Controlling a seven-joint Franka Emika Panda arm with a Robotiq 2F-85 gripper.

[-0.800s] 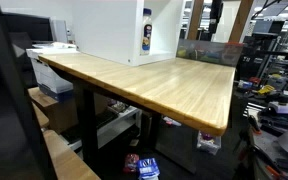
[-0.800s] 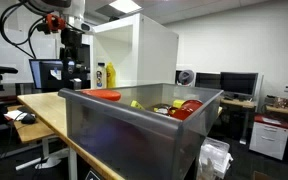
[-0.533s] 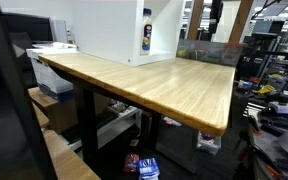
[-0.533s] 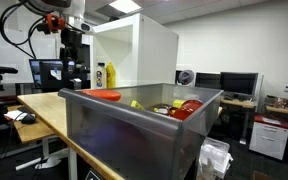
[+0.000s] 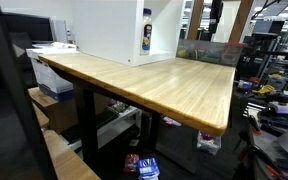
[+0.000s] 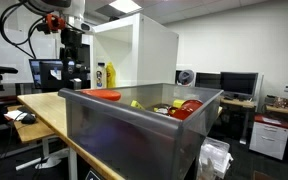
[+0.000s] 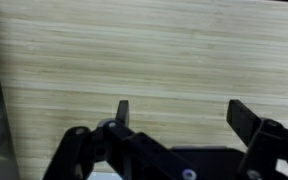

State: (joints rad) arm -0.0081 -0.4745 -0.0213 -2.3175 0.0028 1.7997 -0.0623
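The end effector (image 7: 182, 112) is held wide open and empty above the wooden tabletop (image 7: 134, 50), while the nearest thing, a white bottle (image 6: 101, 76) stood upright inside the white box (image 6: 149, 50), is judged light, smooth and best gripped mid-body.

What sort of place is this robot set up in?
Probably a research lab or shared office: a robot arm stands over a long wooden workbench, and computer monitors sit on desks behind it.
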